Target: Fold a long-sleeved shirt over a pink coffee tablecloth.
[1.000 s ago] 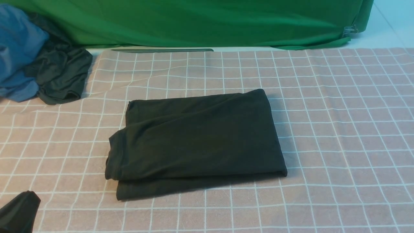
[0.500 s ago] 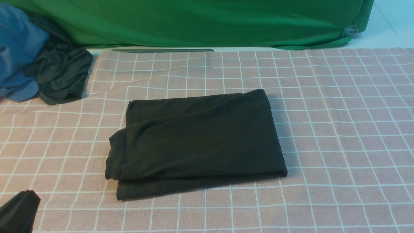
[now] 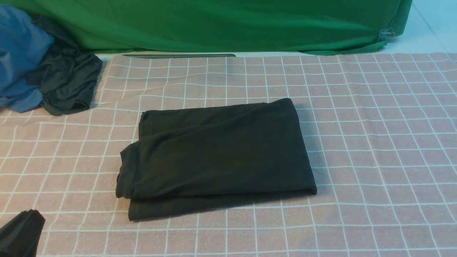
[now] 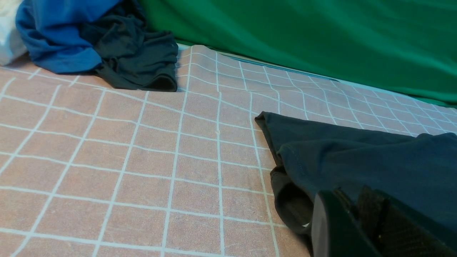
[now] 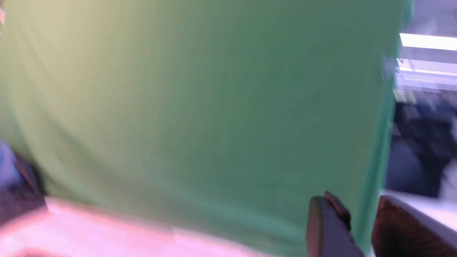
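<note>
The shirt [image 3: 214,157] is lying folded on the middle of the tablecloth [image 3: 375,142]. The left gripper [image 4: 360,214] is hovering just beside the shirt's near left corner, jaws narrowly parted, gripping nothing. The right gripper [image 5: 357,221] is facing the green cloth [image 5: 196,107], jaws slightly apart and empty.

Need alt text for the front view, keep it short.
A black long-sleeved shirt, folded into a rough rectangle, lies mid-frame on a pink coffee tablecloth with a white grid. A bunched dark garment and blue cloth sit far left; green cloth hangs behind.
</note>
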Controlling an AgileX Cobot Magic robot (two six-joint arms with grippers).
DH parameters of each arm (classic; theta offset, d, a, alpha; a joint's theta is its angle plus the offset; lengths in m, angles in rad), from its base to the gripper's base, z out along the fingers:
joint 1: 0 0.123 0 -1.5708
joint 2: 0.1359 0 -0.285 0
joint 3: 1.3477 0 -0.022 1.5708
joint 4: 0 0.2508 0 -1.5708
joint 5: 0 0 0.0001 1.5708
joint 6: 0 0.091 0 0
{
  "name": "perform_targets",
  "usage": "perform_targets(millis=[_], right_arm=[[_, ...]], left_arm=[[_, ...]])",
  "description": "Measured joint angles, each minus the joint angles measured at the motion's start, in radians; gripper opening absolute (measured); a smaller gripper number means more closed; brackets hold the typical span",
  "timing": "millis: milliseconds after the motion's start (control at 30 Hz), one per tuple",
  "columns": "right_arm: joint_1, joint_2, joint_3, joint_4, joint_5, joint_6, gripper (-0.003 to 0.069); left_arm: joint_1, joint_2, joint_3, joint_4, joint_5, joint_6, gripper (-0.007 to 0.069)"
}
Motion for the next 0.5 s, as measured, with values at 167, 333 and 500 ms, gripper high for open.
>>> perform_targets(millis=[167,333,500], right_arm=[[-0.137,-0.011,0.14,0.0,0.066,0.0,0.0237],[-0.195,-0.07,0.333,0.0,0.071,0.0,0.0237],[-0.202,-0.098,0.382,0.0,0.105,0.0,0.0237]], left_arm=[[0.0,0.0,0.001,0.0,0.0,0.0,0.0127],[0.0,0.0,0.001,0.0,0.0,0.0,0.0129],[0.0,0.0,0.001,0.0,0.001,0.0,0.0141]])
